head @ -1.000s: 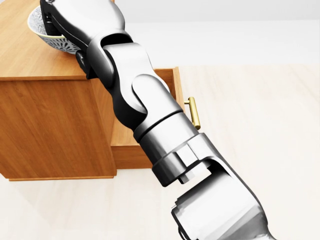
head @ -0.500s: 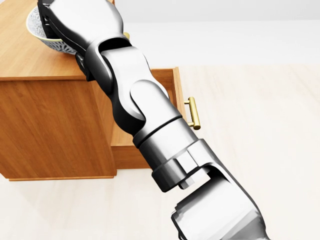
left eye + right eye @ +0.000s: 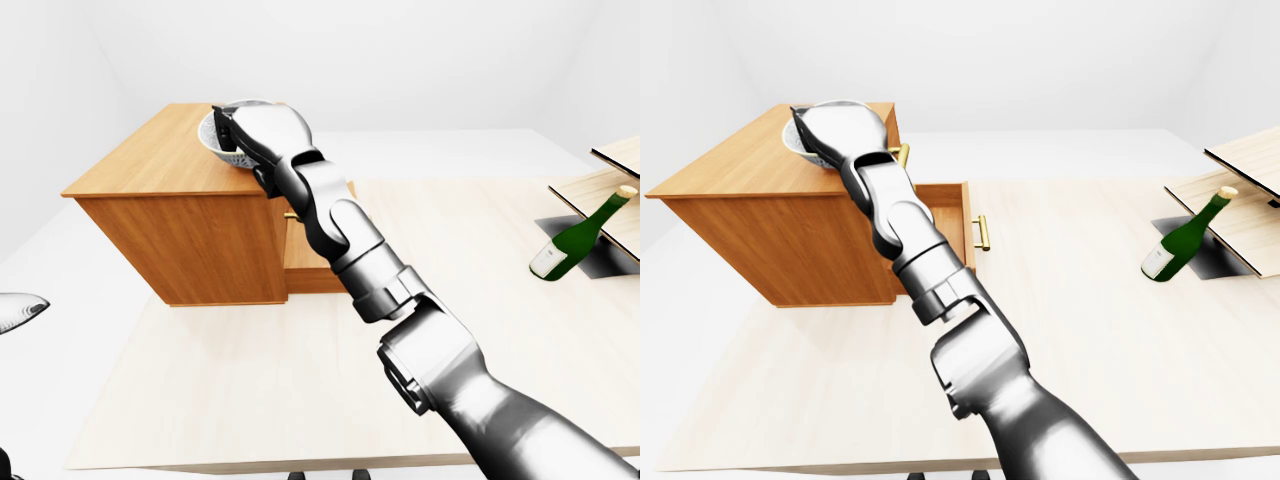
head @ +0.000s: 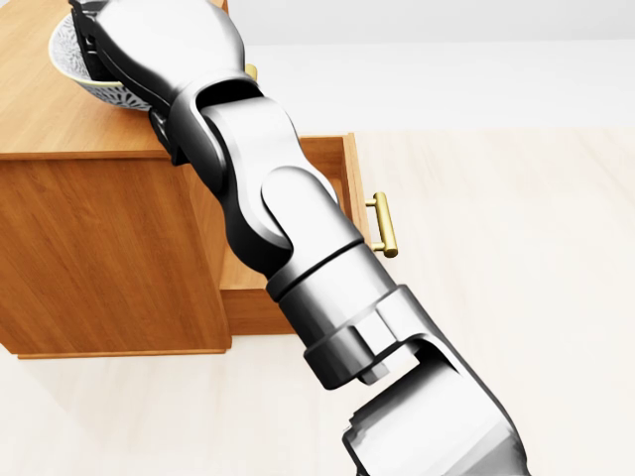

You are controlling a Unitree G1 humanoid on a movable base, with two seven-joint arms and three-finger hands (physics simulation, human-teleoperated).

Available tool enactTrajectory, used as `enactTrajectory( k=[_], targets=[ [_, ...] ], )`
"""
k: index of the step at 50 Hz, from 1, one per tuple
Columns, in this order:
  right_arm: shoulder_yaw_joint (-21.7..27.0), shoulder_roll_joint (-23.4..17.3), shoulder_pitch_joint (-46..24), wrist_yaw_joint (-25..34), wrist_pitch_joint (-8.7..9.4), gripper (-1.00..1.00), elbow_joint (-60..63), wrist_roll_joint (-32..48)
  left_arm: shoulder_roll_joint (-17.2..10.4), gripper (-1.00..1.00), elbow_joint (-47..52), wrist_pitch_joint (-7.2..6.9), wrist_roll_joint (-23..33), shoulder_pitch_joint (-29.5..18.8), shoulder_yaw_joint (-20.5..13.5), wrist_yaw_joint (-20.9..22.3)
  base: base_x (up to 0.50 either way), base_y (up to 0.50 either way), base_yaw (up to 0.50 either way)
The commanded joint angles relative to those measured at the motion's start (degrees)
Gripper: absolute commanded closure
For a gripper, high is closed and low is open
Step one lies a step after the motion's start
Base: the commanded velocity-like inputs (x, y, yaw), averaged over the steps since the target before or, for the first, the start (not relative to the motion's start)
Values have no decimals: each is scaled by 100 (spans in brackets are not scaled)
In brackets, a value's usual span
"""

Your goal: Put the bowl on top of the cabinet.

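Most of the task appears done: the patterned white ceramic bowl (image 4: 71, 61), at eleven o'clock in the head view, is gripped at its rim by the right hand (image 4: 99, 45) over the top of the brown wooden cabinet (image 4: 45, 124); only setting-down and release are left.
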State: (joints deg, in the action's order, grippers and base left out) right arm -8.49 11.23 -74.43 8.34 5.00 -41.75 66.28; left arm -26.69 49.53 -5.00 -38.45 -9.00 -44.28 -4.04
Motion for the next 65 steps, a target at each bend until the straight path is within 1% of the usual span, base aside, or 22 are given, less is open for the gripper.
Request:
enactTrajectory(
  k=[1, 19, 20, 21, 22, 23, 24, 25, 41, 46, 49, 59, 65],
  targets=[
    [-214, 877, 344, 389, 0, 100, 78, -586, -13, -100, -2, 0, -20, -6, -11, -6, 0, 0, 0],
    [-216, 877, 410, 440, 0, 100, 209, -665, -89, -100, 46, 0, -167, -18, -83, -92, 0, 0, 0],
    [-213, 877, 411, 437, 0, 74, 207, -672, -90, -100, 46, 0, -171, -18, -81, -94, 0, 0, 0],
    [-217, 877, 415, 432, 0, 0, 206, -671, -85, -100, 39, 0, -156, -11, -67, -91, 0, 0, 0],
    [-221, 877, 418, 424, 0, -25, 205, -666, -80, -100, 33, 0, -144, -4, -58, -86, 0, 0, 0],
    [-224, 877, 416, 416, 0, -85, 199, -660, -75, -100, 30, 0, -135, -1, -49, -84, 0, 0, 0],
    [-223, 877, 415, 415, 0, -85, 197, -659, -74, -100, 30, 0, -133, -1, -48, -83, 0, 0, 0],
    [-215, 877, 407, 416, 0, -100, 196, -664, -72, -100, 34, 0, -129, 0, -39, -85, 0, 0, 0],
    [-164, 877, 325, 365, 0, -100, 68, -661, -45, -100, 27, 0, -74, 3, -10, -62, 0, 0, 0],
    [-153, 874, 277, 553, 0, -100, 293, -655, -40, -100, 25, 0, -55, -1, -13, -49, 0, 0, 0],
    [-117, 803, 237, 690, 0, -100, 465, -679, -50, -100, 41, 0, -81, -8, -38, -59, 0, 0, 0],
    [-37, 608, 143, 1052, 0, -100, 1021, -815, -5, -100, 11, 0, 42, 6, 43, -5, 0, 0, 0],
    [-89, 613, 264, 1360, 0, -100, 1584, -802, 41, -100, 8, 0, 131, 7, 95, 38, 0, 0, 0]
  ],
)
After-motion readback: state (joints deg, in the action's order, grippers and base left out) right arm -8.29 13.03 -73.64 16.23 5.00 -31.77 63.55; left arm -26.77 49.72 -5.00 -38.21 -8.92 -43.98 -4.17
